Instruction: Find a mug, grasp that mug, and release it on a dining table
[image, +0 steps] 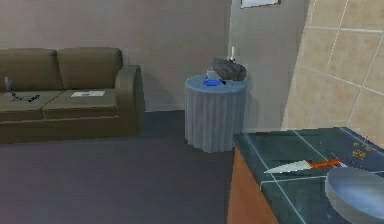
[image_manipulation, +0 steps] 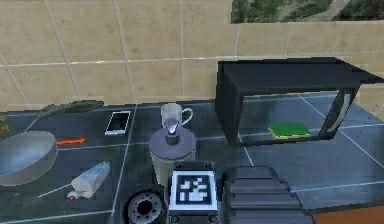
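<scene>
So the robot's parked at a dark tiled worktop (image_manipulation: 330, 170) with a beige tiled wall (image_manipulation: 100, 50) behind it. Nearest in the arm side view is the arm (image_manipulation: 260, 195), with a white square (image_manipulation: 195, 190) on its end. The black marks on the square aren't anything I can read.

Just past that is a soap dispenser, and it stands right in front of the white mug (image_manipulation: 176, 114). The mug stands upright on the worktop about mid-way back, handle to the right. With the pincer not clearly in view, I can't tell whether the pincer holds anything.

Left of the arm a clear bottle (image_manipulation: 92, 180) lies on its side. Farther left is a grey bowl (image_manipulation: 25, 155), with an orange-handled knife (image_manipulation: 68, 141) just beyond it. A phone (image_manipulation: 118, 122) lies flat to the left of the mug, and something green and leafy (image_manipulation: 65, 106) sits against the wall. Right of the mug, close by, is a big black microwave (image_manipulation: 285, 80) with a green pad (image_manipulation: 291, 128) inside it.

The forward view has the worktop's corner near right, then grey floor (image: 120, 170). Beyond that is a round table draped in blue-grey cloth (image: 215, 110), with clutter on top. An olive sofa (image: 70, 85) stands far left with papers on the seat.
</scene>
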